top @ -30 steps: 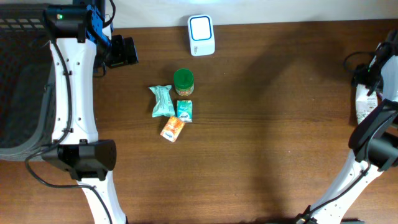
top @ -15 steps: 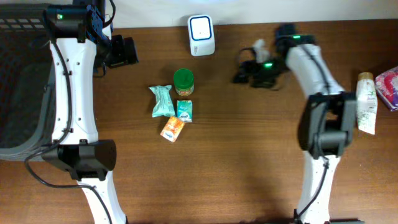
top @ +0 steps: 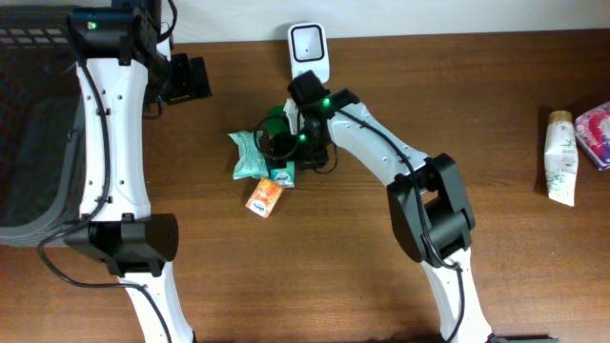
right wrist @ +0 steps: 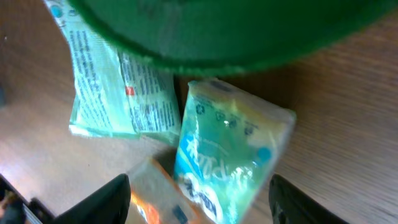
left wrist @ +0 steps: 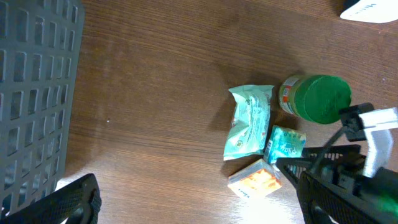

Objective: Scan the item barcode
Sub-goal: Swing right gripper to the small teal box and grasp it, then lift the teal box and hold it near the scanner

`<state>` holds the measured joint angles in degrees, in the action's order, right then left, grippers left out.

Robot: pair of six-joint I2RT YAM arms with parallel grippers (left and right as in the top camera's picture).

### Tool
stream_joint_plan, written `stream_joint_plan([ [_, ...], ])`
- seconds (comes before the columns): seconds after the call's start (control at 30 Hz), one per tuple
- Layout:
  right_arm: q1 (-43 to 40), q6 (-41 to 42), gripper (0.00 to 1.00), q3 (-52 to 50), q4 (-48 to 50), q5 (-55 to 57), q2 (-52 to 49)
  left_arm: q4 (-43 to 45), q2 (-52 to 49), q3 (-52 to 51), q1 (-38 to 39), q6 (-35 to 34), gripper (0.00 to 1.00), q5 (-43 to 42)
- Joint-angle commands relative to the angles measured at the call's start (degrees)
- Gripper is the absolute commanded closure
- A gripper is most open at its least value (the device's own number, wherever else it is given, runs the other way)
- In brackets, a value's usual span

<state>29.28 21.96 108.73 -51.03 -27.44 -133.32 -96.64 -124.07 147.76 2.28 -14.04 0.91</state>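
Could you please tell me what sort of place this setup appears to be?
Probably a mock shop checkout: a white scanner and small grocery packets on a wooden table, with a grey mesh basket alongside.

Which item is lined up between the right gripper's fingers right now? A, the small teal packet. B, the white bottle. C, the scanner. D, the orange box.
A: in the right wrist view the small teal packet lies centred under the open right gripper.

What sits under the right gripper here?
A teal packet lies below the right gripper, between its open jaws. A green jar lid, a mint pouch and an orange box border it. The packet's underside is hidden.
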Motion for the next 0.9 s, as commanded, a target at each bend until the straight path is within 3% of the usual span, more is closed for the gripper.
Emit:
stream_joint_plan([
  [0.0, 0.83, 4.98, 0.35, -4.13, 0.17, 4.20, 0.72, -0.09, 0.96, 0.35, 0.22, 0.68, 0.01, 0.39],
  [0.13, 0.59, 4.94, 0.79, -7.69, 2.45, 4.22, 0.72, -0.09, 0.96, 0.35, 0.17, 0.68, 0.01, 0.39],
  [0.23, -0.57, 4.61, 0.96, -7.50, -0.02, 4.13, 1.75, -0.09, 0.96, 0.35, 0.17, 0.68, 0.01, 0.39],
  [0.27, -1.51, 3.52, 0.96, -7.15, -1.55, 3.91, 2.29, -0.09, 0.96, 0.35, 0.15, 0.68, 0.01, 0.39],
  [0.3, -2.73, 1.77, 0.96, -6.45, -3.72, 3.67, 2.89, -0.09, 0.96, 0.35, 0.17, 0.68, 0.01, 0.39],
  [0.37, -6.58, -9.86, 0.96, -5.11, -9.22, -3.13, 4.15, -0.09, 0.96, 0.35, 0.17, 0.68, 0.01, 0.39],
  [0.43, -10.23, -26.27, 0.96, -5.11, -16.15, -13.68, 4.39, -0.09, 0.96, 0.35, 0.17, 0.68, 0.01, 0.39],
  [0.5, -13.73, -37.94, 0.96, -6.12, -22.82, -16.15, 4.37, -0.07, 0.96, 0.35, 0.17, 0.68, 0.01, 0.39],
  [0.63, -17.90, -39.87, 0.96, -11.65, -20.65, -13.27, 4.37, -0.09, 0.96, 0.35, 0.17, 0.68, 0.01, 0.39],
  [0.7, -18.71, -34.12, 0.95, -15.02, -15.80, -9.31, 4.37, -0.09, 0.96, 0.35, 0.17, 0.68, 0.01, 0.39],
  [0.73, -19.08, -30.05, 0.79, -17.31, -11.28, -7.34, 4.35, -0.09, 0.96, 0.35, 0.17, 0.68, 0.01, 0.39],
  [0.77, -19.28, -27.17, 0.52, -18.47, -8.87, -5.60, 4.35, -0.09, 0.96, 0.35, 0.17, 0.68, 0.01, 0.39],
  [0.8, -19.58, -25.29, 0.41, -18.38, -8.74, -3.91, 4.37, -0.09, 0.96, 0.35, 0.17, 0.68, 0.01, 0.39],
  [0.87, -20.00, -23.96, 0.38, -16.50, -10.03, -4.00, 4.39, -0.07, 0.96, 0.35, 0.17, 0.68, 0.01, 0.39],
])
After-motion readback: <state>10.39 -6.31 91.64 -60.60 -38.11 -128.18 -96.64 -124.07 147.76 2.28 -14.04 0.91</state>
